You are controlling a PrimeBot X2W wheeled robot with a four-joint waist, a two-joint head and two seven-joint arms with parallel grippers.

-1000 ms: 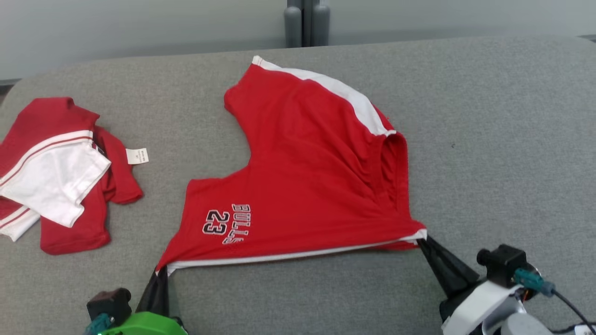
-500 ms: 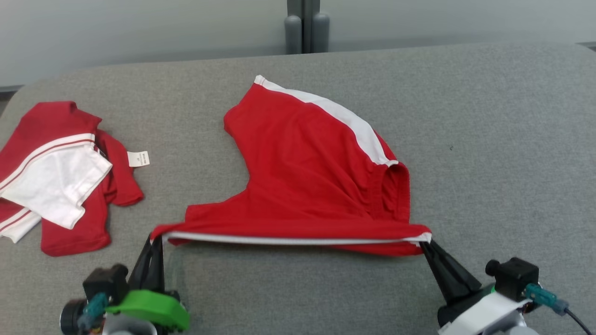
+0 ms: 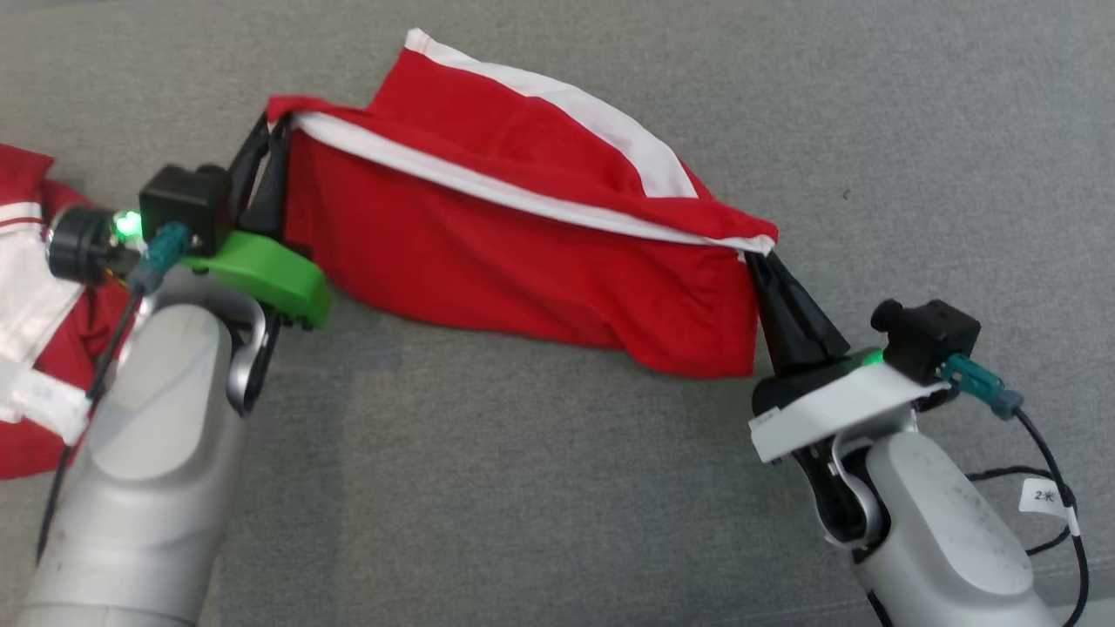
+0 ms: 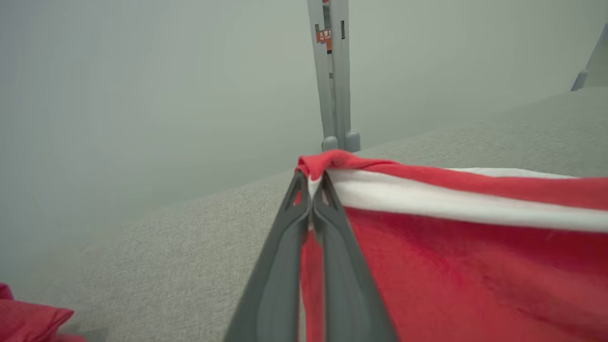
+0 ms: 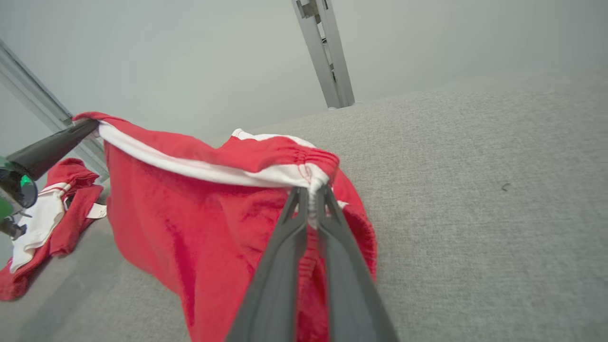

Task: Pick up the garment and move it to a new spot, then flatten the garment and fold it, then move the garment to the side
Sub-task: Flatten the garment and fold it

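The garment (image 3: 523, 252) is a red piece with white trim, lifted off the grey table and hanging between my two grippers. My left gripper (image 3: 270, 131) is shut on its left corner at the white hem. My right gripper (image 3: 756, 255) is shut on the right corner, lower in the head view. The left wrist view has the garment (image 4: 456, 247) pinched between the closed tips of the left gripper (image 4: 312, 178). Seen from the right wrist, the garment (image 5: 190, 223) droops below the right gripper (image 5: 311, 192), its lower part resting on the table.
Another red and white garment (image 3: 35, 348) lies crumpled at the table's left edge, close behind my left forearm. The grey padded table (image 3: 523, 488) spreads out all around. A grey post (image 4: 332, 76) stands beyond the far edge.
Both grippers have lifted the hem up and carried it away from me, the left one higher. The garment now hangs folded over itself. The head camera has tilted down.
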